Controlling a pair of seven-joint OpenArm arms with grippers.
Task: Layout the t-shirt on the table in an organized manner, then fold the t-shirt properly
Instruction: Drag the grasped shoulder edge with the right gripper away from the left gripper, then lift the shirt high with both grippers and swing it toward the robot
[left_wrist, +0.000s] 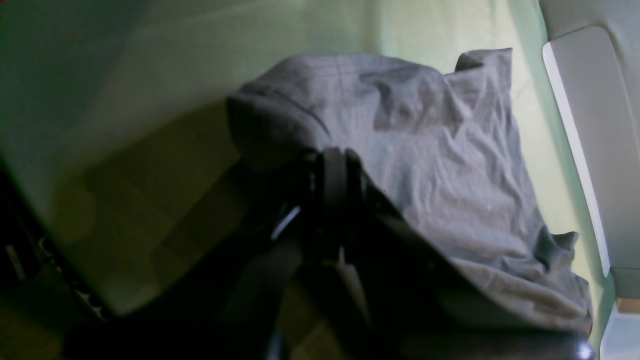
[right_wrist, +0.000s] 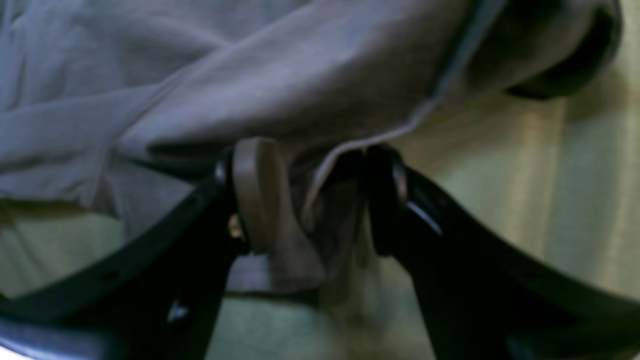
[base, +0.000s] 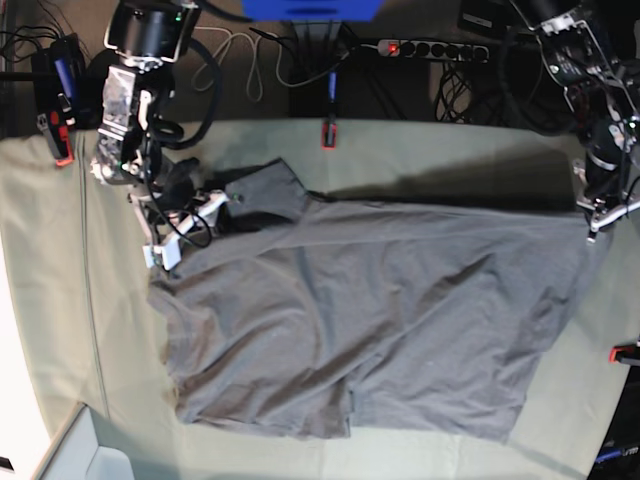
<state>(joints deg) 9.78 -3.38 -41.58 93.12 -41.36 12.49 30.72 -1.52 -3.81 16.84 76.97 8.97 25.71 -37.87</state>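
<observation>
A dark grey t-shirt (base: 370, 320) lies crumpled across the table (base: 60, 330). The left gripper (base: 597, 215) pinches its right edge tight; the right gripper (right_wrist: 310, 195), jaws part open, straddles bunched fabric. Pulling apart evenly would flatten it.

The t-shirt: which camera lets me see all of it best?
The base view: the whole t-shirt lies spread across the table, edges included. The left wrist view shows much of it; the right wrist view shows only a blurred fold between the jaws.
</observation>
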